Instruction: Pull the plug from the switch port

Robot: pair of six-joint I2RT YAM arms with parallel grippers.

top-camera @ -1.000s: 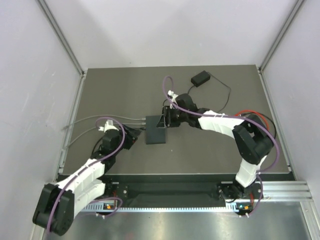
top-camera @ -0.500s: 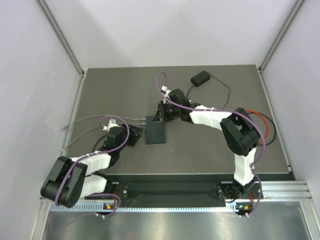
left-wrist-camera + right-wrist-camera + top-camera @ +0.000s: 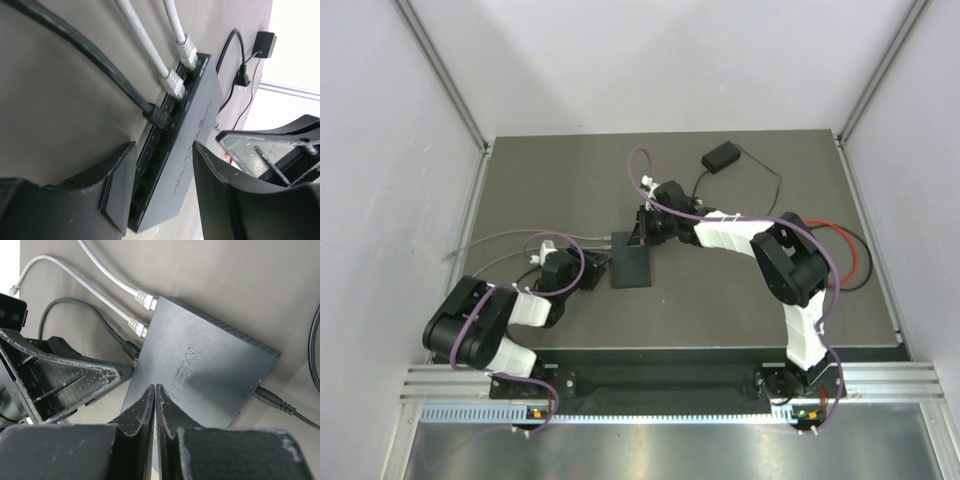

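Switch (image 3: 631, 265), a flat matte-black rectangular box, lies about mid-counter on the dark grey counter (image 3: 740, 300), long sides running front-to-back, socket edge facing the left arm. Three leads are plugged into that edge, all at its far end: two light-grey cable plugs (image 3: 187, 48) (image 3: 173, 82) w/ clear-ish connectors, side by side, then a black cable plug (image 3: 156, 114) just nearer along the row. All three are seated; the sockets nearer than the black one show as dark openings. Left claw (image 3: 588, 274) sits low on the counter just beside the socket edge, at the switch's near half. Its jaws stand apart w/ a clear gap, nothing held; in the left wrist view the switch's near end shows between the two black fingers (image 3: 117, 185), the black plug a bit ahead of the tips. Can't tell if either finger touches the box. Right claw (image 3: 154, 392) is over the switch's far half, jaws closed flat together w/ nothing between them, tips pointing down at the top face by the embossed lettering; contact w/ the face can't be told. A thin black barrel plug (image 3: 270, 401) enters the edge opposite the sockets. Small black power brick (image 3: 721, 156) w/ its thin black cord lies well apart, toward the far right of the counter.
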